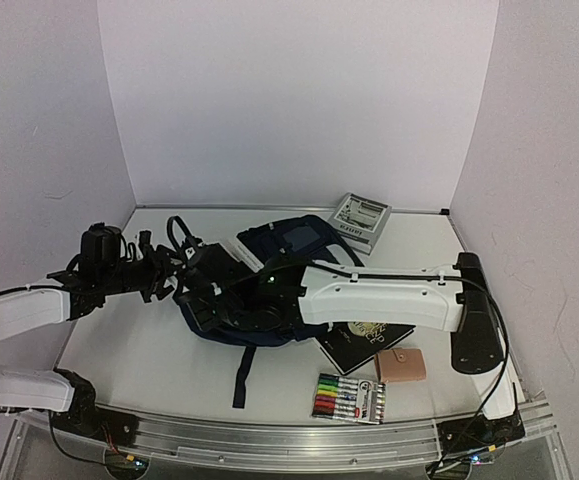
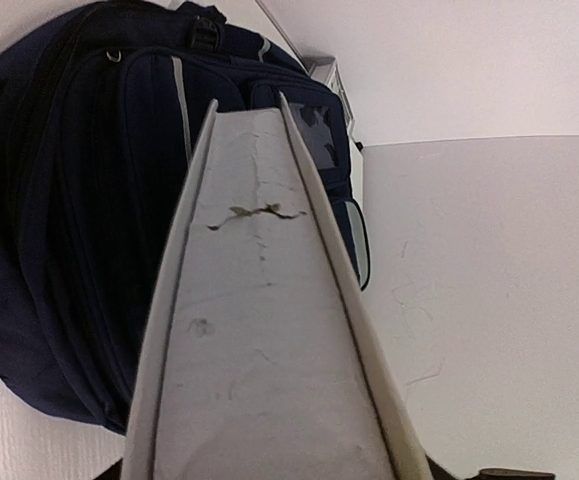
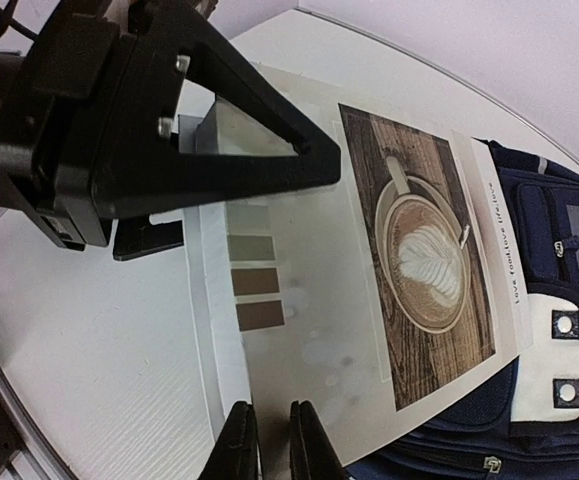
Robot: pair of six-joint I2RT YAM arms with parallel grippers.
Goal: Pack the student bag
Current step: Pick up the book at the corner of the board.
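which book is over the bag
The coffee-cover book, held up over the bag. The black book lies on the table beside the markers.

Plain pale walls seen on three sides: back wall (image 1: pixel 299 100), left wall (image 1: pixel 29 150), right wall (image 1: pixel 549 150). White table (image 1: pixel 119 350) enclosed by them. Metal rail (image 1: pixel 289 440) fixed along near edge. Lit evenly.

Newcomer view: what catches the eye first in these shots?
A notebook with a latte-art photo on its cover is held up between both arms, mid-table, over the student bag. The left gripper has its jaws across one edge, and the right gripper is at the other end of that edge. On the table to the right lie a marker set, a tan wallet and a black book.
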